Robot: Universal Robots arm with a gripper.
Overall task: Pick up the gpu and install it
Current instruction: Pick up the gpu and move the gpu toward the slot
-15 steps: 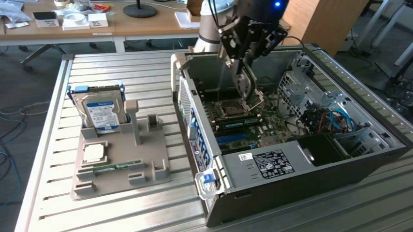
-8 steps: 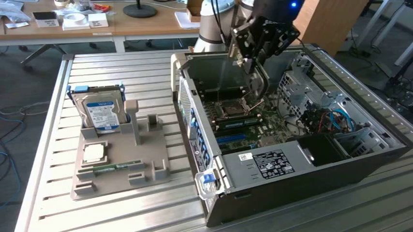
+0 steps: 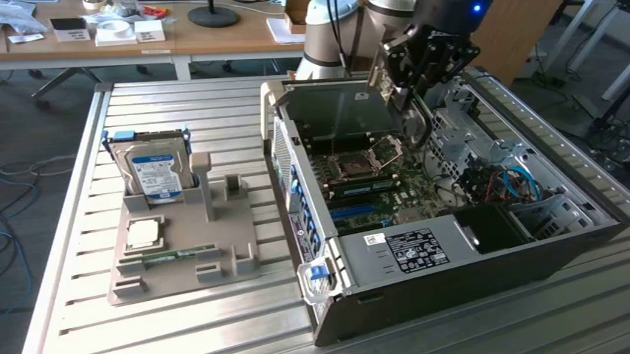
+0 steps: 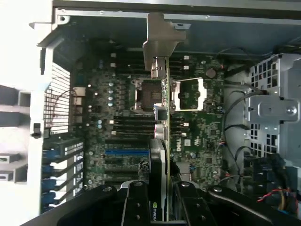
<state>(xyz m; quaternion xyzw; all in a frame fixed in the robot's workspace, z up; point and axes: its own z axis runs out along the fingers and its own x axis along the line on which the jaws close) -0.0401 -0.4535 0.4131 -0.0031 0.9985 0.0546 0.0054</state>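
Note:
My gripper (image 3: 409, 80) hangs over the open computer case (image 3: 551, 243), shut on the gpu (image 3: 397, 96). In the wrist view the gpu (image 4: 162, 108) shows edge-on: a thin green board with a black cooler and a silver end bracket (image 4: 162, 35) at its far end. The black fingers (image 4: 136, 202) clamp the card from both sides, so the gripper (image 4: 160, 190) sits at its near end. The card is held clear above the motherboard (image 4: 117, 117), over the processor socket (image 4: 146, 94) and the blue slots (image 4: 124, 153).
On the slatted metal table (image 3: 197, 324) a grey holder (image 3: 182, 251) carries a hard drive (image 3: 153, 173), a processor chip (image 3: 144, 234) and a memory stick (image 3: 175, 255). Inside the case lie cables (image 3: 502, 184) and a drive cage (image 4: 277, 108). A cluttered desk (image 3: 147, 37) stands behind.

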